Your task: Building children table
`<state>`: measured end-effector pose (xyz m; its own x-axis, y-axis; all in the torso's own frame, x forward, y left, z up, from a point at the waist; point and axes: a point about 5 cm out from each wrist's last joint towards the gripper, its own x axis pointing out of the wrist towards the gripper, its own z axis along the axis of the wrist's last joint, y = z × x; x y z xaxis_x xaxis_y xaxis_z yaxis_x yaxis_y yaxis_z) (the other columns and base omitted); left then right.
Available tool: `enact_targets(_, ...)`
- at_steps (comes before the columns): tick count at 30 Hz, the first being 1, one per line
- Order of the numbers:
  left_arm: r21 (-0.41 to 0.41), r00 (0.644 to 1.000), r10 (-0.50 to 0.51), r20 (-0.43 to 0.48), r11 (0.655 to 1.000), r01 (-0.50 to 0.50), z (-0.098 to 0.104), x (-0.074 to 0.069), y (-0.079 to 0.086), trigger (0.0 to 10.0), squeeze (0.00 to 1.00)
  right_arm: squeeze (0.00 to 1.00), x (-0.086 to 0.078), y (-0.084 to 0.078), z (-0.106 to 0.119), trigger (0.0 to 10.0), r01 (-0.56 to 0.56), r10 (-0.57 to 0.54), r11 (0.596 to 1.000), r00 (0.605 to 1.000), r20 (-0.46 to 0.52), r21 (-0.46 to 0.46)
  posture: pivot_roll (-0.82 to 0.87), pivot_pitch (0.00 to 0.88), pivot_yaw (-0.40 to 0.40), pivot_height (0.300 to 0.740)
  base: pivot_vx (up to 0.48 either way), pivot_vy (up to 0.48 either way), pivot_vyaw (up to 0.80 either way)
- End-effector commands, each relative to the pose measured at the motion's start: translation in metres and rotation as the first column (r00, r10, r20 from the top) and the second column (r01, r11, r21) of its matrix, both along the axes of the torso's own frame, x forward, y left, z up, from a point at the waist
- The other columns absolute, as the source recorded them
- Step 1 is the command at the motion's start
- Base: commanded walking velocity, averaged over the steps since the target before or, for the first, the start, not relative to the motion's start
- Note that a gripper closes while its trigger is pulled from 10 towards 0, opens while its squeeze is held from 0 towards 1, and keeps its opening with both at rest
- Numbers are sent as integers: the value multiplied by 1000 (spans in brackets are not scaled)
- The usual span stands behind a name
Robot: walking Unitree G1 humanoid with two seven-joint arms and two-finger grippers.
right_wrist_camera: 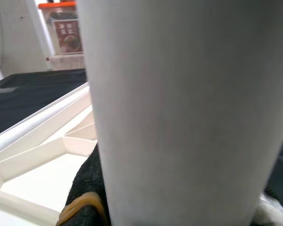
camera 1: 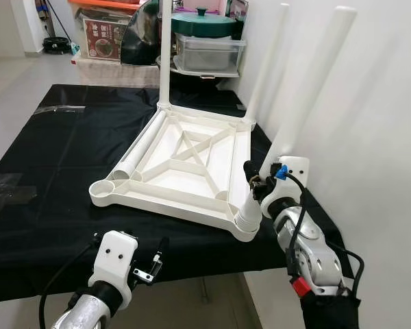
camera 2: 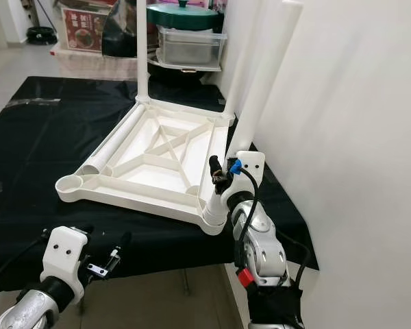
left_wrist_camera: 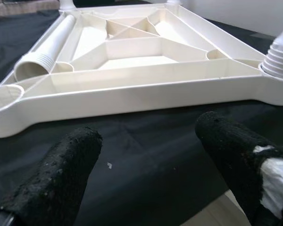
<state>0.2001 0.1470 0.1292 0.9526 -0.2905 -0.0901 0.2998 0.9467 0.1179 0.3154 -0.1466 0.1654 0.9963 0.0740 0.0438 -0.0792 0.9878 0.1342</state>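
3 legs stand in the upturned tabletop [camera 1: 185,161]; right gripper [camera 1: 255,184] pinches the lower-right leg [camera 1: 298,116]. Loose leg [camera 1: 142,147] remains; left gripper [left_wrist_camera: 146,165] spread.

A low platform draped in black cloth [camera 1: 68,171] stood against a plain white wall [camera 1: 383,123], grey floor [camera 1: 14,82] lay beyond, clear storage bins [camera 1: 209,53] under a green lid [camera 1: 203,25] sat behind, soft even indoor light.

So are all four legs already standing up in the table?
No, one white leg lies flat inside the upside-down tabletop, and the near-left corner socket is empty.
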Motion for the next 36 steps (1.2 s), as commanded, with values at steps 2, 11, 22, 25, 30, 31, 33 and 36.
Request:
enact_targets(2,16,1000,18,-3,1000,-18,-3,3,3,10000,0,0,-5,-8,-16,10000,80,-80,997,995,-51,-18,51,0,-125,740,0,0,0)
enact_targets(11,37,998,65,11,997,-65,-3,8,9,10000,0,0,-8,-12,-17,10000,201,-204,978,978,-46,-62,55,0,-126,740,0,0,0)
enact_targets(22,46,995,96,11,994,-97,-5,10,13,10000,0,0,-7,-6,-15,10000,252,-258,955,966,-24,-157,54,0,-129,740,0,0,0)
enact_targets(25,46,995,97,12,994,-98,-5,10,13,10000,0,0,-7,-5,-15,10000,254,-262,953,965,-25,-162,53,0,-129,740,0,0,0)
enact_targets(30,49,994,108,11,993,-108,-6,11,14,10000,0,0,-7,-9,-19,10000,305,-316,941,947,-59,-147,53,0,-129,740,0,0,0)
enact_targets(31,50,994,110,10,993,-111,-6,11,14,10000,0,0,-6,-10,-21,10000,322,-334,937,940,-74,-137,52,0,-129,740,0,0,0)
enact_targets(33,50,994,113,10,992,-113,-6,11,14,10000,0,0,-6,-12,-24,10000,337,-350,933,932,-96,-127,53,0,-128,740,0,0,0)
enact_targets(36,52,993,117,8,992,-118,-7,12,15,10000,0,0,-6,-13,-30,10000,349,-362,930,922,-136,-113,53,0,-129,740,0,0,0)
